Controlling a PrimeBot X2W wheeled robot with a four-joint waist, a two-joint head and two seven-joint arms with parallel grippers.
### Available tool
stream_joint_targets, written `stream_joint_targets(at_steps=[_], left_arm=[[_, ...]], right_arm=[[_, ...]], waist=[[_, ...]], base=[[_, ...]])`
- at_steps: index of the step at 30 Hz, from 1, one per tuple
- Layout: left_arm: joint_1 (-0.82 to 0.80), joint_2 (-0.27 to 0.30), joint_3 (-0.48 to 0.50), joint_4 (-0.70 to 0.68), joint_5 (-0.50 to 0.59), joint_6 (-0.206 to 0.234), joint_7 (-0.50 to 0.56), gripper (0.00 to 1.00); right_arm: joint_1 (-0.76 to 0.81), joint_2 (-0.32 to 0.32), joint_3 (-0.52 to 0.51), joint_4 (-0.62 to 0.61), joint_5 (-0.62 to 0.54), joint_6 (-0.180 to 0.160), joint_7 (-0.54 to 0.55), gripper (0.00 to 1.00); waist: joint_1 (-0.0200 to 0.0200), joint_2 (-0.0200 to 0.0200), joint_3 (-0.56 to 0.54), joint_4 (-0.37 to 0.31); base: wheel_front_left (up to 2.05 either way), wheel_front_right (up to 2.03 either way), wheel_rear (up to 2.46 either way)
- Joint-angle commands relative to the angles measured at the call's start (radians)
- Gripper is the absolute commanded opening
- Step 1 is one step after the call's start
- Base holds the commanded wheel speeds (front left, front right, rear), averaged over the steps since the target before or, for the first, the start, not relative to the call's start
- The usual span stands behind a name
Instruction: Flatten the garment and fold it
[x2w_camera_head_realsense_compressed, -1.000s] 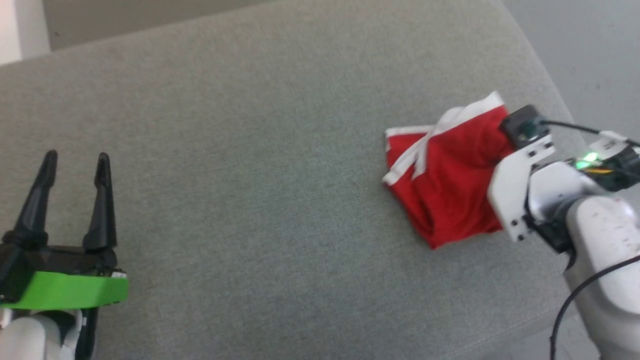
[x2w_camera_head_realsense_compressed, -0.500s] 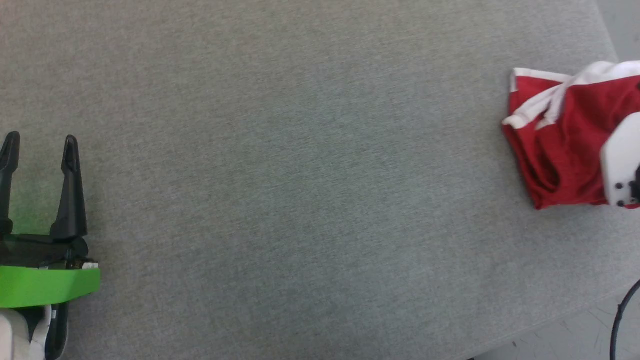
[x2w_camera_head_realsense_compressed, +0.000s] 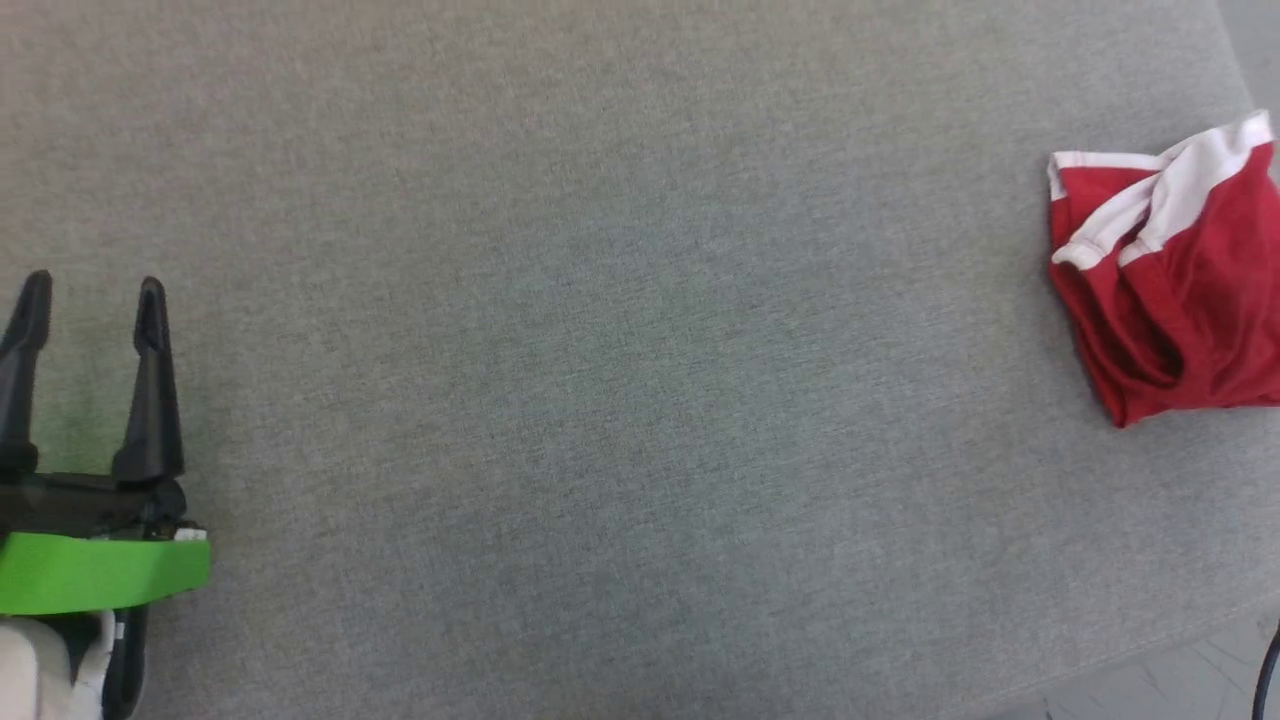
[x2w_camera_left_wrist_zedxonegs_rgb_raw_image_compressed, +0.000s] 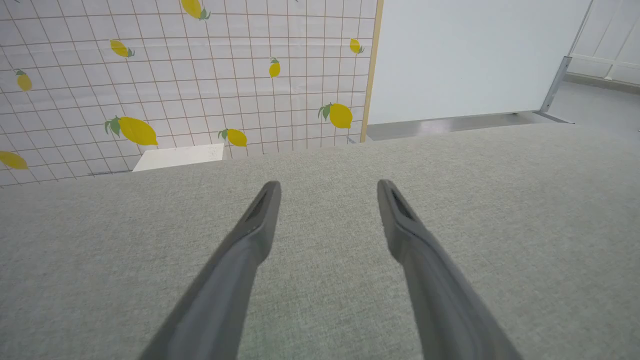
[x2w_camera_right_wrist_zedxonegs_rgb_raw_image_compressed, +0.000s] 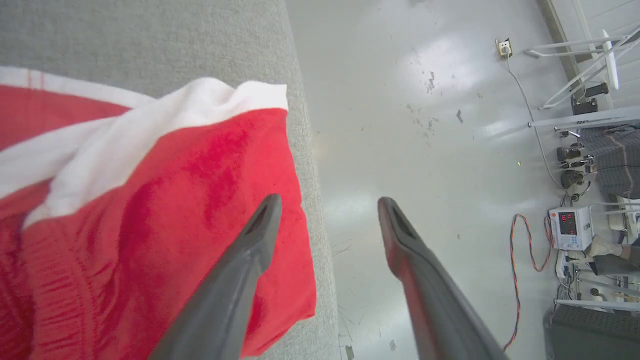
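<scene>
We see grey woven fabric surface (x2w_camera_head_realsense_compressed: 640, 400), glossy pale floor (x2w_camera_right_wrist_zedxonegs_rgb_raw_image_compressed: 425, 150) | red white-trimmed soft shorts (x2w_camera_head_realsense_compressed: 1170, 300) at 3 o'clock, cut off | left gripper (x2w_camera_head_realsense_compressed: 95, 285), right gripper (x2w_camera_right_wrist_zedxonegs_rgb_raw_image_compressed: 327, 200): jaws spread

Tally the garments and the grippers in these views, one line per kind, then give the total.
garment: 1, red with white trim, crumpled
grippers: 2, the left gripper and the right gripper, jaws apart on both
Total: 3

Garment (x2w_camera_head_realsense_compressed: 1165, 290): on cushion (x2w_camera_head_realsense_compressed: 640, 400), at its right edge.
Left gripper (x2w_camera_head_realsense_compressed: 95, 285): over cushion's left, well apart from garment.
Right gripper (x2w_camera_right_wrist_zedxonegs_rgb_raw_image_compressed: 328, 201): above garment's outer edge.
</scene>
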Motion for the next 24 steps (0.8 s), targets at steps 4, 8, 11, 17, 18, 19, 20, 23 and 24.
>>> stream_joint_targets(at_steps=[4,8,11,17,18,19,20,23,24], left_arm=[[0.005,-0.037,-0.001,0.022,0.009,-0.004,-0.004,1.00],[0.008,-0.077,0.019,0.046,0.026,-0.003,-0.004,1.00],[0.008,-0.108,0.031,0.062,0.031,-0.003,-0.004,1.00],[-0.004,-0.161,0.030,0.106,0.046,-0.003,-0.004,1.00],[-0.009,-0.173,0.032,0.113,0.049,-0.002,-0.004,1.00],[-0.011,-0.183,0.035,0.121,0.049,-0.001,-0.004,1.00],[-0.014,-0.190,0.034,0.132,0.054,0.000,-0.004,1.00],[-0.022,-0.208,0.038,0.155,0.064,0.003,-0.004,1.00],[-0.027,-0.217,0.040,0.162,0.066,0.005,-0.004,1.00]], right_arm=[[-0.036,-0.010,0.030,-0.037,0.052,-0.002,-0.087,1.00],[-0.098,0.024,0.070,-0.076,0.141,-0.002,-0.185,1.00],[-0.126,0.081,0.096,-0.116,0.197,-0.002,-0.252,1.00],[-0.135,0.213,0.118,-0.174,0.251,-0.002,-0.418,1.00],[-0.128,0.234,0.116,-0.178,0.252,-0.002,-0.453,1.00],[-0.120,0.248,0.121,-0.180,0.253,-0.002,-0.481,1.00],[-0.107,0.267,0.124,-0.180,0.259,-0.002,-0.514,1.00],[-0.066,0.296,0.122,-0.172,0.275,-0.002,-0.587,1.00],[-0.049,0.301,0.127,-0.169,0.281,-0.002,-0.616,1.00]], waist=[[-0.0001,0.0099,-0.092,0.012],[-0.0001,0.0099,-0.162,0.031],[-0.0001,0.0099,-0.209,0.055],[-0.0001,0.0099,-0.302,0.130],[-0.0001,0.0099,-0.318,0.146],[-0.0001,0.0099,-0.330,0.158],[-0.0001,0.0099,-0.346,0.173],[-0.0001,0.0099,-0.378,0.205],[-0.0001,0.0099,-0.388,0.218]], base=[[0.00,0.00,0.00],[0.00,0.00,0.00],[0.00,0.00,0.00],[0.00,0.00,0.00],[0.00,0.00,0.00],[0.00,0.00,0.00],[0.00,0.00,0.00],[0.00,0.00,0.00],[0.00,0.00,0.00]])
